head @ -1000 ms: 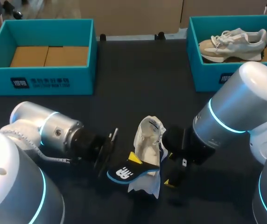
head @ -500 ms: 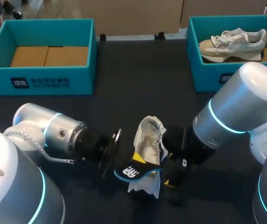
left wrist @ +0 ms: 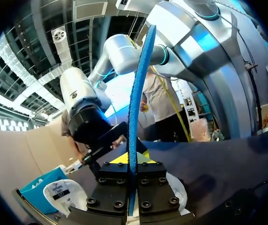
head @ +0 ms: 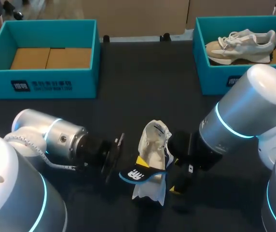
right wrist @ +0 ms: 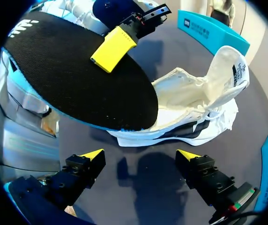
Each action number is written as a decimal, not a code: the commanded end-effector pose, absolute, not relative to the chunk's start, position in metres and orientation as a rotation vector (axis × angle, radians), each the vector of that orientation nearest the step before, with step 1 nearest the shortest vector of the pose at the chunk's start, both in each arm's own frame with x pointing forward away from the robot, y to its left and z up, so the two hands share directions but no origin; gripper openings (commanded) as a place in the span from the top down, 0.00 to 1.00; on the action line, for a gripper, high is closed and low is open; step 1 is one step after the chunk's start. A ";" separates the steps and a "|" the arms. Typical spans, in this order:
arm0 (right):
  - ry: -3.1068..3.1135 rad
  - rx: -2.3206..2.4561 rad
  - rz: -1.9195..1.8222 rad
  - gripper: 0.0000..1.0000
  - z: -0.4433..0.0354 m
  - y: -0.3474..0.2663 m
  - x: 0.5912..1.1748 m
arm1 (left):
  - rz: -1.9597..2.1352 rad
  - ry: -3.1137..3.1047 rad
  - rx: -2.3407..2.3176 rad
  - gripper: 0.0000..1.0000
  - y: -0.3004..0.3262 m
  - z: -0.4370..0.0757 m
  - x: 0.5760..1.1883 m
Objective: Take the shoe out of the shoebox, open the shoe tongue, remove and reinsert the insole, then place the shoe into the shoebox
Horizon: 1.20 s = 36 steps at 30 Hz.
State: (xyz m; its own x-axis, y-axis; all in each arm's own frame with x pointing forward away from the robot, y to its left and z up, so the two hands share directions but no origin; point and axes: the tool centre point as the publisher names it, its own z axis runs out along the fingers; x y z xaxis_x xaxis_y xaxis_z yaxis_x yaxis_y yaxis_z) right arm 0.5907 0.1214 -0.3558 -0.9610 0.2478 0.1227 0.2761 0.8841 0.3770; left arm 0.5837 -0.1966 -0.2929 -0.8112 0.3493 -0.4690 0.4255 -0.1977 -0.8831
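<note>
left fingers (right wrist: pixel 113 48) pinch the insole (right wrist: pixel 73 70) above the shoe (right wrist: pixel 195 101), which lies on the desk (right wrist: pixel 145 190) ahead of the wide-open right fingers (right wrist: pixel 91 156). unbraced, the shoe could slide and the insole buckle.

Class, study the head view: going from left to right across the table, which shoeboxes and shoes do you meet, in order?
Left shoebox → white shoe → right shoebox with a beige shoe inside. The insole overlaps the white shoe, so it is left out.
</note>
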 end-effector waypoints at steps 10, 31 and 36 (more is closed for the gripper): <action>-2.982 -0.416 -0.615 0.00 -0.357 0.122 0.590 | -2.176 1.938 0.965 1.00 -0.204 -0.310 0.594; -2.982 -0.416 -0.615 0.00 -0.357 0.122 0.590 | -2.049 2.001 0.975 1.00 -0.213 -0.337 0.609; -2.982 -0.416 -0.615 0.00 -0.357 0.122 0.590 | -2.015 2.027 0.967 1.00 -0.215 -0.344 0.614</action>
